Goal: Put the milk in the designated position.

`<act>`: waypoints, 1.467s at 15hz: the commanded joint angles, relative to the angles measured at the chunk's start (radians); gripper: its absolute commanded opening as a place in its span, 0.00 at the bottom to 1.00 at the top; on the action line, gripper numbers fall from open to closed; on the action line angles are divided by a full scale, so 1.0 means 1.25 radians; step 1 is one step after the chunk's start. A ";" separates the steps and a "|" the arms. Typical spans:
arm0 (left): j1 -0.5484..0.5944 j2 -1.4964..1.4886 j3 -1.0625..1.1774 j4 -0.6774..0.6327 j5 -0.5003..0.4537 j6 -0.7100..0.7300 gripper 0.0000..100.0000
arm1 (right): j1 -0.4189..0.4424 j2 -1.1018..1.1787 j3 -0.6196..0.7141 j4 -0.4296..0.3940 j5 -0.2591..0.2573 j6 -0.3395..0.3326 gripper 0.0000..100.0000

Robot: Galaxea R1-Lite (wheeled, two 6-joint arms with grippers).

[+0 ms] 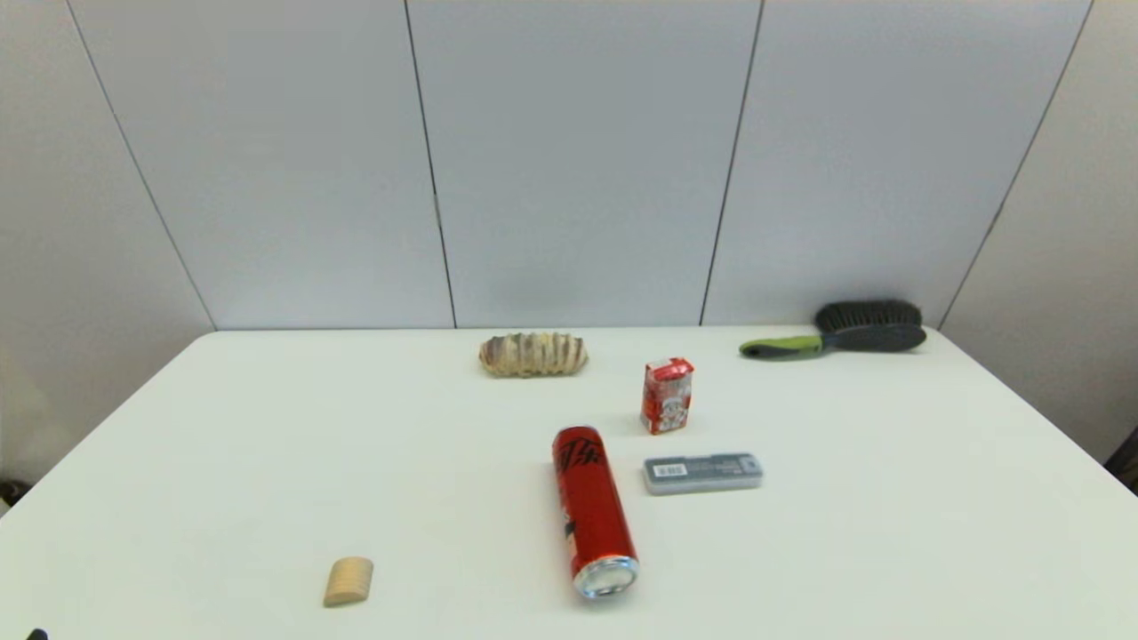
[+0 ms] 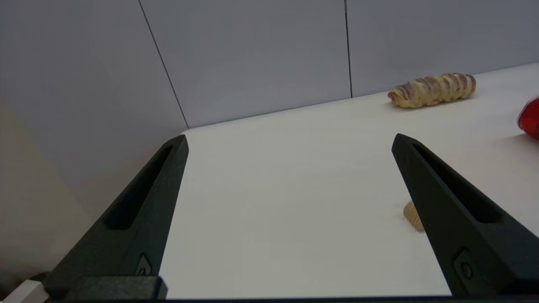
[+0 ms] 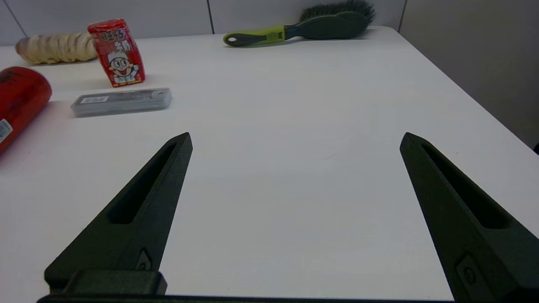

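While both fingers gape empty: milk [image 1: 667, 396] upright mid-table [image 1: 267, 427], bare white toward each side edge.

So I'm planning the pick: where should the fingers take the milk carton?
Probably across the flat sides of the milk, mid-body below the crimped top, since it stands upright. Come from the right gripper, open on that side, clear of the can and grey case.

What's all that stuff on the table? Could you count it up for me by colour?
Red: 2, the milk carton and the drink can, lying on its side.
Tan or brown: 2, the bread loaf and the small wooden block.
Grey: 1, the flat case.
Green and black: 1, the brush.
Total: 6 things on the white table.
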State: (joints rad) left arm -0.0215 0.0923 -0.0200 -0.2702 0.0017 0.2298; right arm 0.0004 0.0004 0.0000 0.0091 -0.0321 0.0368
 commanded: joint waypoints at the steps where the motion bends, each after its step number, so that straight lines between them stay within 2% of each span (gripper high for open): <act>1: 0.005 -0.074 0.017 0.133 -0.006 0.004 1.00 | 0.001 0.000 0.000 0.000 0.000 0.000 1.00; 2: 0.005 -0.074 0.017 0.172 -0.007 0.005 1.00 | 0.001 0.000 0.000 0.000 0.000 0.000 1.00; 4: 0.005 -0.074 0.018 0.208 -0.066 -0.013 1.00 | 0.001 0.001 0.000 0.000 0.000 0.000 1.00; 6: 0.005 -0.074 0.018 0.208 -0.057 -0.035 1.00 | 0.001 0.001 0.000 0.000 0.000 0.000 1.00; 9: 0.005 -0.074 0.018 0.211 -0.022 -0.161 1.00 | 0.001 0.000 0.000 0.000 0.000 0.000 1.00; 11: 0.005 -0.074 0.018 0.210 -0.001 -0.205 1.00 | 0.000 0.000 0.000 0.000 0.000 0.000 1.00; 22: 0.005 -0.074 0.017 0.211 -0.001 -0.205 1.00 | 0.000 0.001 0.000 0.000 0.000 0.000 1.00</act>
State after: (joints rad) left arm -0.0153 -0.0036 0.0000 -0.0057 -0.0004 -0.0257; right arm 0.0009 0.0004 0.0000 0.0091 -0.0321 0.0368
